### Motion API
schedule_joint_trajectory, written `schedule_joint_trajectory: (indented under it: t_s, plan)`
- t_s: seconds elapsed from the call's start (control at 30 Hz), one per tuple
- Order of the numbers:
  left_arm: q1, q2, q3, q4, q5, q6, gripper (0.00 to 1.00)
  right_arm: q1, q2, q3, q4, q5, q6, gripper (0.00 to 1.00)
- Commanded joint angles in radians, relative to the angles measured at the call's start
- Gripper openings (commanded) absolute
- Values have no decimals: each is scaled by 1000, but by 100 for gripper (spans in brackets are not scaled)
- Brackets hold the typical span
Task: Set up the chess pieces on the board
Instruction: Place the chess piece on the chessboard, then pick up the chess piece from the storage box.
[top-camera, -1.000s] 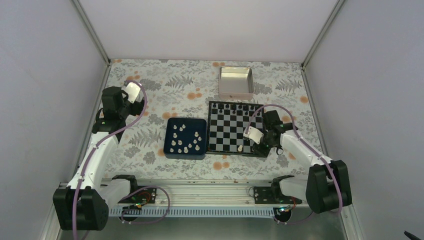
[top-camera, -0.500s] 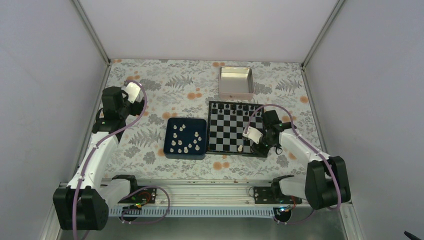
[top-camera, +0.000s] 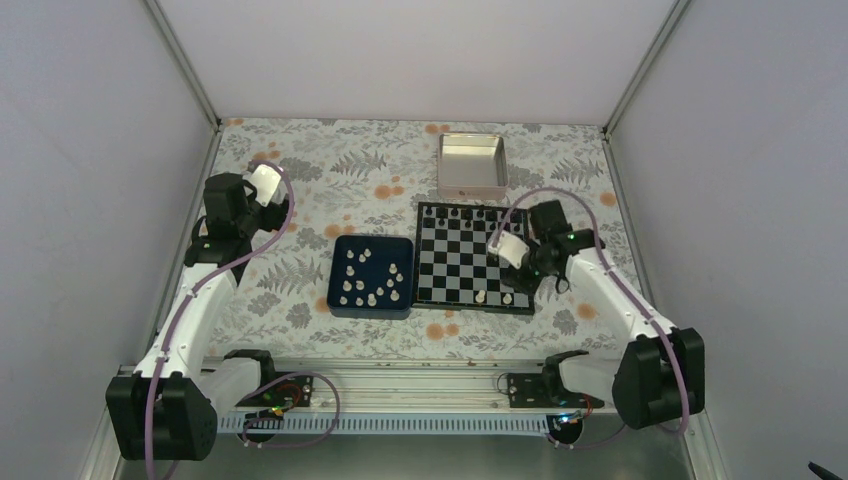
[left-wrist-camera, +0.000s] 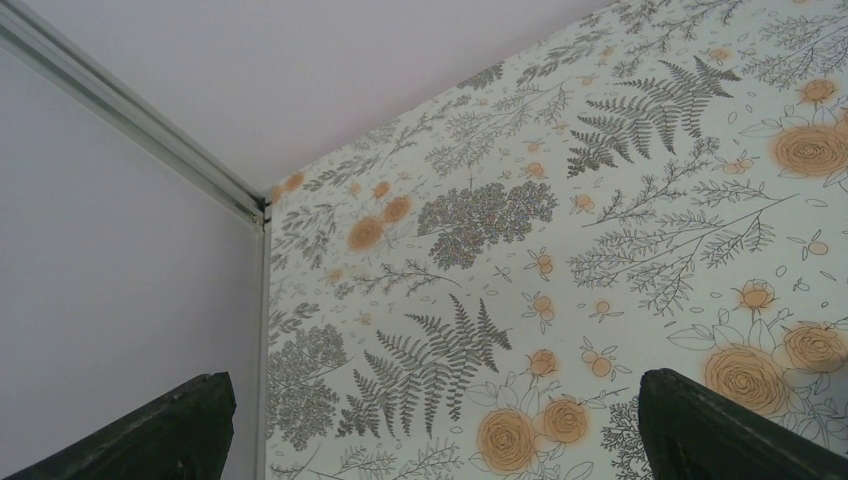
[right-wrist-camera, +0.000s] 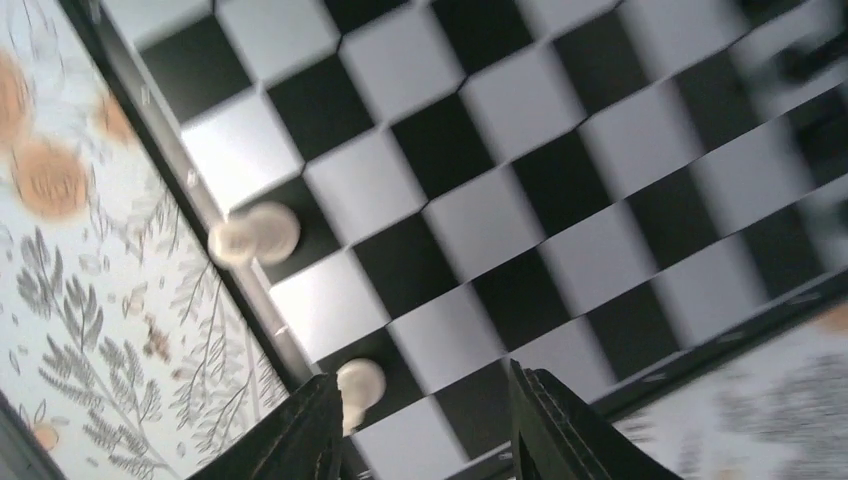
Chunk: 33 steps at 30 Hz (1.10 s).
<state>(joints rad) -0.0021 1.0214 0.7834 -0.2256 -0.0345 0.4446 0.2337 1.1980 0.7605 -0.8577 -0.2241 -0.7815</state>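
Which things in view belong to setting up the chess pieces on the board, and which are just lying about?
Job in hand: white chess pieces in the blue tray, two already on the chessboard; right gripper above it.
Lying about: silver tin, floral tablecloth, left gripper away from the board.

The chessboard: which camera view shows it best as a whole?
The top external view: the board is visible there almost whole, with its rim. The right wrist view shows a large part of it, partly blurred, with two white pieces. The left wrist view shows only the floral tablecloth, no board.
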Motion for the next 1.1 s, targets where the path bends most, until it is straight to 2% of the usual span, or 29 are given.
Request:
schedule_joint_trajectory:
  t_s: [0.0,0.2,0.4,0.53,0.73,1.07]
  plan:
    - [5,-1,24,3,-8,0,100,10,14,207,-69,-49,18,45]
    - [5,5,33,4,2,-12,100,153,139,521,-106,-64,105,48]
    - [5,3,29,6,15,-19,100,365,380,750,-128,16,147,50]
    - [4,1,17,14,20,-24,100,482,526,828,-110,20,150,50]
    - [4,-3,8,22,18,-18,100,587,707,906,-89,37,161,47]
    - [6,-26,-30,42,18,-9,100,623,867,943,-85,128,167,41]
